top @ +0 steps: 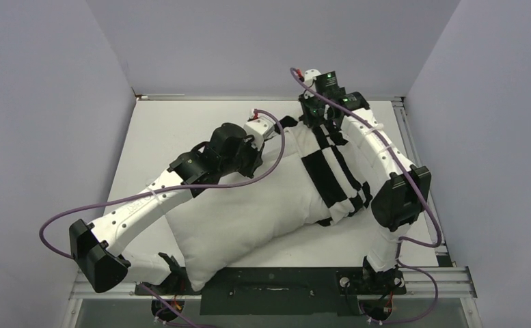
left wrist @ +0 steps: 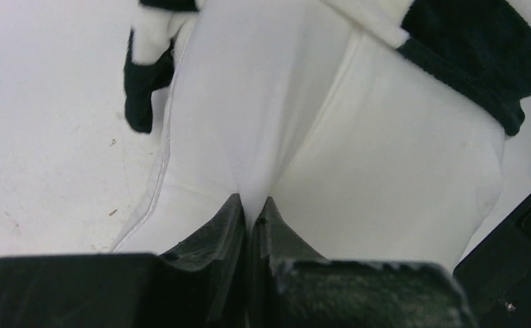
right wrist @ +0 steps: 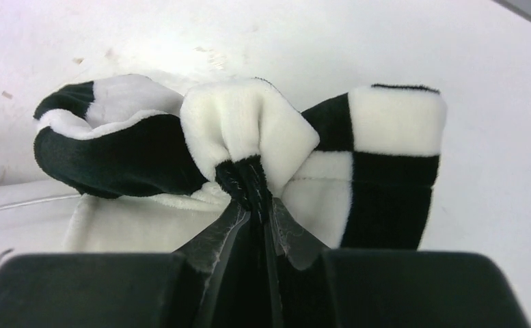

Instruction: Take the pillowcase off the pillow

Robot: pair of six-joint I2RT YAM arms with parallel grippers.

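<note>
Right jaws pinch a bunched pillowcase [right wrist: 378, 164] fold, left jaws clamp white pillow [left wrist: 385, 171] fabric just ahead; stripping looks well along, next move likely pulling them apart.

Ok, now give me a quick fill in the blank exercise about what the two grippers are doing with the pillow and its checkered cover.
1. The left gripper is shut on a fold of the plain ____ pillow.
2. The right gripper pinches the pillowcase, whose squares are white and ____.
3. In the top view, the pillowcase sits bunched at the pillow end nearer the ____ gripper.

Missing words: white; black; right.
</note>
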